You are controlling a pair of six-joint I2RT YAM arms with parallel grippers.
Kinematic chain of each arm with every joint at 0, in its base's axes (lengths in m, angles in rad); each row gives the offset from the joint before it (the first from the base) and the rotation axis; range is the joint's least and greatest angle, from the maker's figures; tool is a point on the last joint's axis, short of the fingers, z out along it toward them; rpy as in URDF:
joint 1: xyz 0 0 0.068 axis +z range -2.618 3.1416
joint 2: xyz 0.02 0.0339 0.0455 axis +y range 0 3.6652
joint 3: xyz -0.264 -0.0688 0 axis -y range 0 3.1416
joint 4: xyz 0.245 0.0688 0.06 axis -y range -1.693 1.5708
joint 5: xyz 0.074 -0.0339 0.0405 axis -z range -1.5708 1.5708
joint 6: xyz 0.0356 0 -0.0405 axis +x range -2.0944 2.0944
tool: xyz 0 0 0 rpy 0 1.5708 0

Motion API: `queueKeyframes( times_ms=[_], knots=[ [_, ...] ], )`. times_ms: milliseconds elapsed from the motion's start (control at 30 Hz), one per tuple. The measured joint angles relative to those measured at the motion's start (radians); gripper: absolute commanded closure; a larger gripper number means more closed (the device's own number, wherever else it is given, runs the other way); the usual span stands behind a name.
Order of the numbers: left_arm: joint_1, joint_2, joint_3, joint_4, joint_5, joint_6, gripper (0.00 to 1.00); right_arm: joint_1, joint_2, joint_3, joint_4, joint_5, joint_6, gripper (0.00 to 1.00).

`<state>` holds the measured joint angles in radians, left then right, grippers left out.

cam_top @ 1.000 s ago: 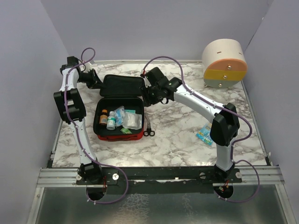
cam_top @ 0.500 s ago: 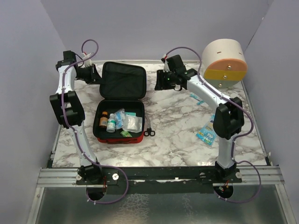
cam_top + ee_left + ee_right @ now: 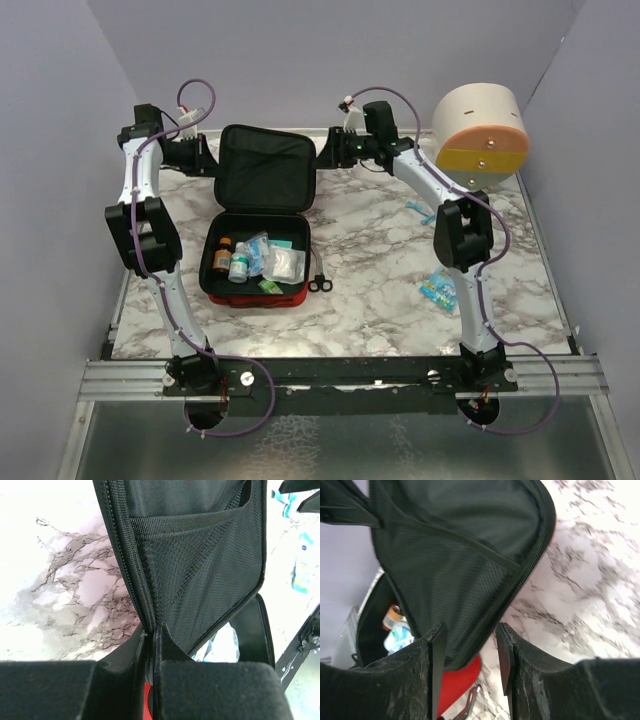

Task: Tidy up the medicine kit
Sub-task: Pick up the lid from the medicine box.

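The medicine kit (image 3: 256, 293) is laid open on the desk (image 3: 380, 290), left of middle. Its raised lid (image 3: 265, 175) is pinched at the left edge by the left claw (image 3: 212, 160); the right claw (image 3: 321, 155) is held spread beside the right edge.

The red kit (image 3: 262, 212) lies open, left of centre. Its black, mesh-pocketed lid (image 3: 266, 172) stands raised behind the filled base (image 3: 255, 296).
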<state>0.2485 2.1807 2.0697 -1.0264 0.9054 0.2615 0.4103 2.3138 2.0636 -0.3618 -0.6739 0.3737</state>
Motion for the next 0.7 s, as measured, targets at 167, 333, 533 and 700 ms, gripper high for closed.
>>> queueKeyframes(
  times_ms=[167, 333, 533, 700],
  knots=[
    [0.000, -0.026, 0.000, -0.018, 0.008, 0.029, 1.00, -0.029, 0.002, 0.006, 0.115, -0.096, 0.058, 0.56],
    [-0.002, -0.041, 0.000, -0.037, 0.032, 0.057, 1.00, -0.063, 0.041, 0.023, 0.198, -0.143, 0.103, 0.57],
    [-0.002, -0.042, 0.000, -0.055, 0.052, 0.093, 1.00, -0.069, 0.113, 0.034, 0.240, -0.160, 0.146, 0.57],
    [-0.002, -0.042, 0.000, -0.082, 0.055, 0.134, 1.00, -0.069, 0.145, 0.055, 0.275, -0.178, 0.188, 0.57]
  ],
)
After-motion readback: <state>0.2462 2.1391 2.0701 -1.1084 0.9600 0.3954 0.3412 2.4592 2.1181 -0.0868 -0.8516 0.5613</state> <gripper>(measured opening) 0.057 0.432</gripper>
